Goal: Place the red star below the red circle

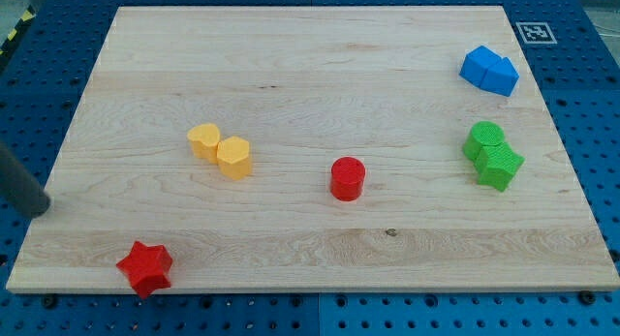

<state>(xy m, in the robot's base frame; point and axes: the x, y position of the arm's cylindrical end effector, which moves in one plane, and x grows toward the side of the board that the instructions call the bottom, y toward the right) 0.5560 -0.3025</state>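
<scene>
My tip (41, 208) sits left of the wooden tabletop (310, 75), up-left of the red plastic star (145, 268), positioned to push it rightward beneath the red cylindrical circle (348, 178); the rod end effector has no jaws.

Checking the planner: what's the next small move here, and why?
Probably bring my tip down to the view's left of the red star, then push rightward. The star sits at the bottom-left corner, far left of the red circle.
</scene>
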